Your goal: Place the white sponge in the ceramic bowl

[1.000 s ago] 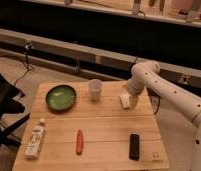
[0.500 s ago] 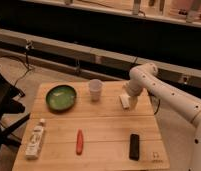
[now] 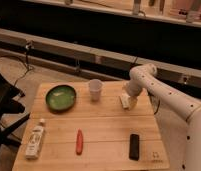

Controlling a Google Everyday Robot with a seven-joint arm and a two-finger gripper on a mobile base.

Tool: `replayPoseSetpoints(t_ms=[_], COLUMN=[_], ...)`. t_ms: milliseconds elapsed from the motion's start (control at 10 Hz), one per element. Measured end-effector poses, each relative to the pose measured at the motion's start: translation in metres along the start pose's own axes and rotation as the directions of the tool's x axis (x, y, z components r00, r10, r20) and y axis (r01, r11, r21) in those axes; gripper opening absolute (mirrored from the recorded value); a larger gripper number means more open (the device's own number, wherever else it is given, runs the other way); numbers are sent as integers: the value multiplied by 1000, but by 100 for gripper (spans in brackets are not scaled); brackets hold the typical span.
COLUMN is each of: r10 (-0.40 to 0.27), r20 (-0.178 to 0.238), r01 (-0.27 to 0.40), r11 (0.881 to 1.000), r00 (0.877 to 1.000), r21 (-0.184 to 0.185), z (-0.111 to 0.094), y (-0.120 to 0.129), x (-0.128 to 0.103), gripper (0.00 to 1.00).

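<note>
The small flat whitish-cream rectangular sponge lies on the light wooden slatted table, at about 2 o'clock from the table's centre and close to the right-hand edge. The white arm's end effector is still some way above the sponge, coming down from the sponge's 1 o'clock side and not yet touching it. Whether the end effector is open or closed cannot be told from this view.

At 9 o'clock from the sponge, near it but apart, stands a white translucent cup, upright. Further along the same 9 o'clock line, well apart from the sponge, sits the shallow round ceramic bowl with the glossy green inside, with nothing visible in it. Along the near side of the table lie a white labelled tube at 8 o'clock from centre, a short red stick-like object at 7 o'clock, and a black oblong block at 5 o'clock.

The step in hand looks like the approach to the grasp: the sponge rests on the table and the bowl is not yet filled. The next move probably calls for a firm hold, a lift clear of the wood, then a carry toward 9 o'clock. The cup stands on that straight path, so the sponge must pass above or around it before release over the bowl.
</note>
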Motion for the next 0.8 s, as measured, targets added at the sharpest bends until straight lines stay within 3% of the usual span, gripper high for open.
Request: replayPoseSetpoints(t_ms=[800], r10=[65], r20=[32], r01=[-63], r11=[995], r00=[997], r21=[-76], z=[46], y=[-3], x=[12], gripper=[80])
